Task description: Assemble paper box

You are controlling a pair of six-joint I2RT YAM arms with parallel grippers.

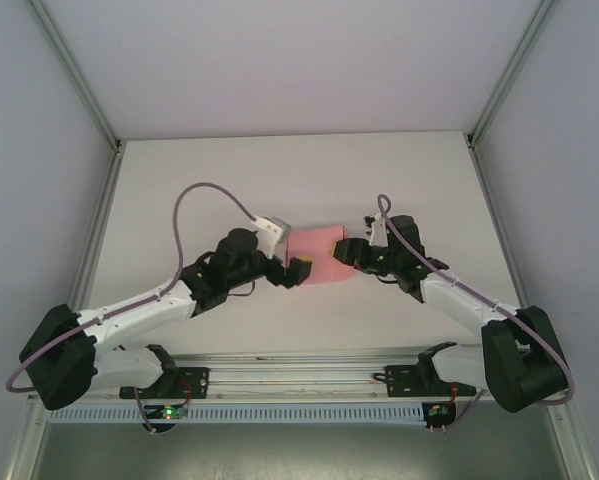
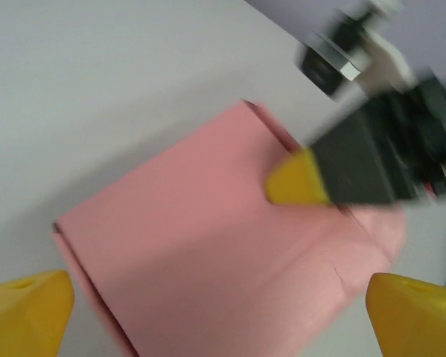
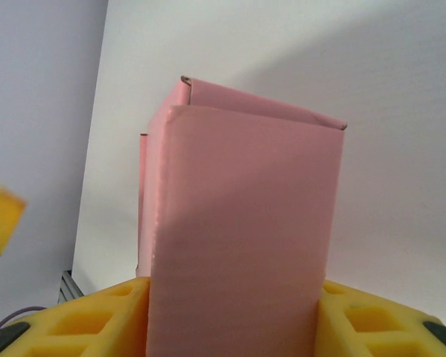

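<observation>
White table [image 1: 279, 180], pale grey walls [image 1: 279, 60]

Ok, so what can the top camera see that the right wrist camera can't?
Top camera's extras: the whole left arm and the whole right arm, and how the pink paper box sits between the left gripper and the right gripper. Right wrist camera's extras: a close look at the yellow fingers pressed on both sides of the paper box, and the flap folded over its far end. Shared: the paper box and the white table.
</observation>
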